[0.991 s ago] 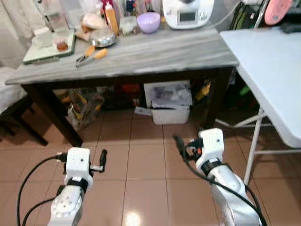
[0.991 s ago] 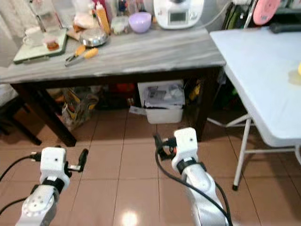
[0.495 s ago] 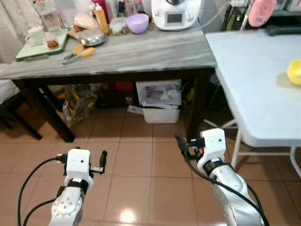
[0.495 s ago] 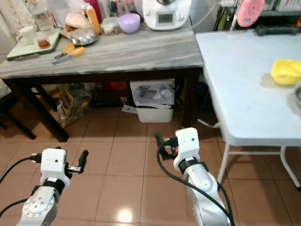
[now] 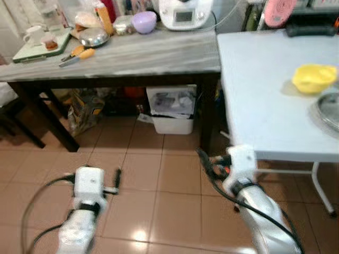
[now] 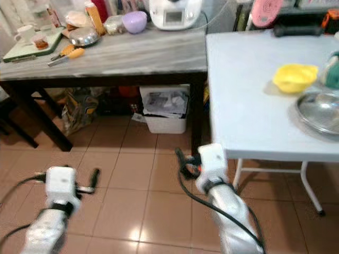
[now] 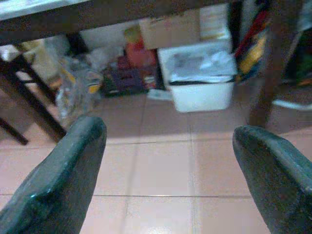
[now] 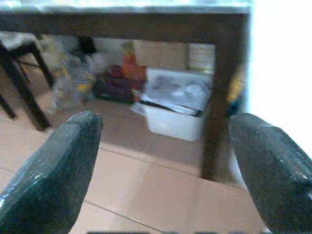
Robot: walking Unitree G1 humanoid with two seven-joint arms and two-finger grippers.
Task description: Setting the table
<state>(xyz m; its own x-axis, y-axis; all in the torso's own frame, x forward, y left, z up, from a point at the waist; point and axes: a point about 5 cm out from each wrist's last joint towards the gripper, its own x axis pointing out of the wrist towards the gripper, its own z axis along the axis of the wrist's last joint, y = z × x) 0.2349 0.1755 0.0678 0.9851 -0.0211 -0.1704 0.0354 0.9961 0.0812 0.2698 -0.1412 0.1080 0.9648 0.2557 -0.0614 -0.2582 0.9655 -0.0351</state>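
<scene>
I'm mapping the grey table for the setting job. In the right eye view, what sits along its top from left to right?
White cup → steel bowl → orange bottle → purple bowl → white kitchen appliance.

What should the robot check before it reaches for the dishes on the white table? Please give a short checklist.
1. Left end effector open and holding nothing: ok.
2. Right end effector open and holding nothing: ok.
3. Yellow bowl in sight on the white table: ok.
4. Metal plate fully in sight: not ok, cut by the frame edge.
5. Both end effectors raised to table height: ok, they are high over the floor.
</scene>
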